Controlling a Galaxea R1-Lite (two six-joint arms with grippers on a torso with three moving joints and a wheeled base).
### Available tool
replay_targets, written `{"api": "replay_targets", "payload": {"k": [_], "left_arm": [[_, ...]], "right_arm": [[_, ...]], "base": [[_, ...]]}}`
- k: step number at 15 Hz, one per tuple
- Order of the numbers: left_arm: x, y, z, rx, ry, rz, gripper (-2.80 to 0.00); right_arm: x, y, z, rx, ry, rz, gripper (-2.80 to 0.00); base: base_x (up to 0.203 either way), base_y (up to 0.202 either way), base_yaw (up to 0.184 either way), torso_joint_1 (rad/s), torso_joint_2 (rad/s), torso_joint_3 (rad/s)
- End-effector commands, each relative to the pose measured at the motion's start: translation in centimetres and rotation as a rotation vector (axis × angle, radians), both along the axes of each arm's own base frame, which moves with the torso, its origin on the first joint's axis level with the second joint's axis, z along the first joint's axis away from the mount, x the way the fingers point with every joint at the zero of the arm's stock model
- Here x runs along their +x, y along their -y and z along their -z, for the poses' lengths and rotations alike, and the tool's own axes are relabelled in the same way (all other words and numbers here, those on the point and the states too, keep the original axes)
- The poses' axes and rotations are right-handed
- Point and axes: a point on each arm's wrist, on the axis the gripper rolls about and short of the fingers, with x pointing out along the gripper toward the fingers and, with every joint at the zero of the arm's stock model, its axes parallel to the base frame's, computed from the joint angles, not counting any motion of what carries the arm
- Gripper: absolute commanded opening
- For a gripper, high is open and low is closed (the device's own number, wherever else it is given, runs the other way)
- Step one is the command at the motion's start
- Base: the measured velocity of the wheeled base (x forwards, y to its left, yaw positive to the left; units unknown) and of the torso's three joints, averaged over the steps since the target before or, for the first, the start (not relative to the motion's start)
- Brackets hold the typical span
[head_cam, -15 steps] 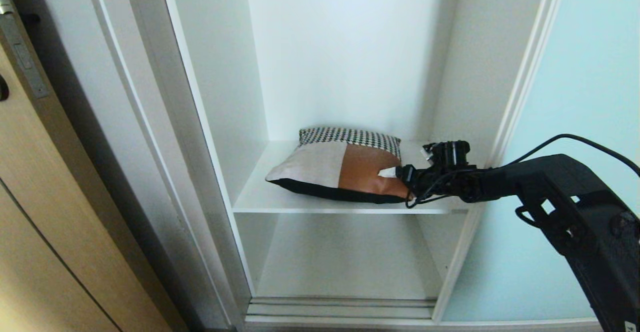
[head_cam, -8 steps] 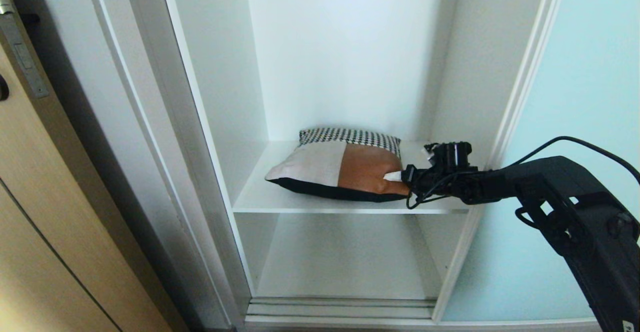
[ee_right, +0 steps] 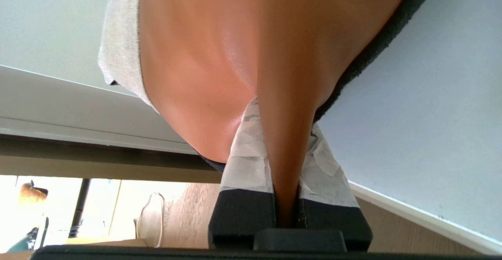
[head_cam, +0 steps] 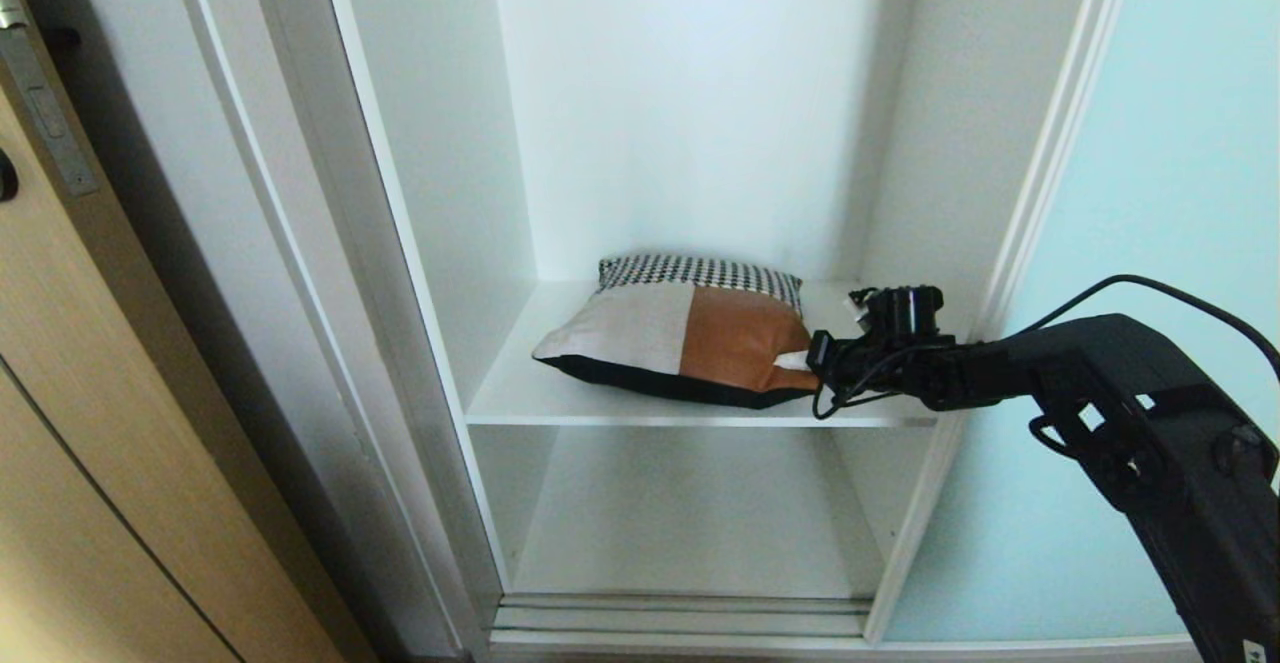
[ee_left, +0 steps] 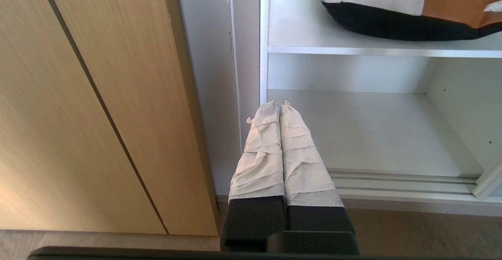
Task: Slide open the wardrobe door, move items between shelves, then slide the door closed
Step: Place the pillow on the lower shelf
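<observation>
The right hand (head_cam: 806,364) is pinching only a thin fold at the rust-orange corner of the patchwork cushion (head_cam: 690,328), which is lying on the upper shelf (head_cam: 560,398), so the slick fabric is risking sliding free once lifted

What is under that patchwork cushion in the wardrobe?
The cushion lies on a white shelf; below that, another bare shelf. Whatever lies directly beneath the cushion is covered.
</observation>
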Motion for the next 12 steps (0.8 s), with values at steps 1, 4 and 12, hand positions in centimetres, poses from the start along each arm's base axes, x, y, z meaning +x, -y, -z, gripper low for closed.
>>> {"api": "replay_targets", "payload": {"k": [1, 4, 12], "left_arm": [[0.0, 0.0, 0.0, 0.0, -0.003, 0.0, -2.8], [0.0, 0.0, 0.0, 0.0, -0.003, 0.0, -2.8], [0.0, 0.0, 0.1, 0.011, -0.008, 0.0, -2.8]], "right_arm": [[-0.5, 0.1, -1.0, 0.003, -0.012, 0.0, -2.8], [-2.3, 0.6, -4.0, -0.007, -0.068, 0.006, -2.8], [-9.2, 3.0, -6.4, -0.071, -0.26, 0.007, -2.8]], "base": [[0.0, 0.0, 0.0, 0.0, 0.0, 0.0], [0.0, 0.0, 0.0, 0.0, 0.0, 0.0], [0.0, 0.0, 0.0, 0.0, 0.0, 0.0]]}}
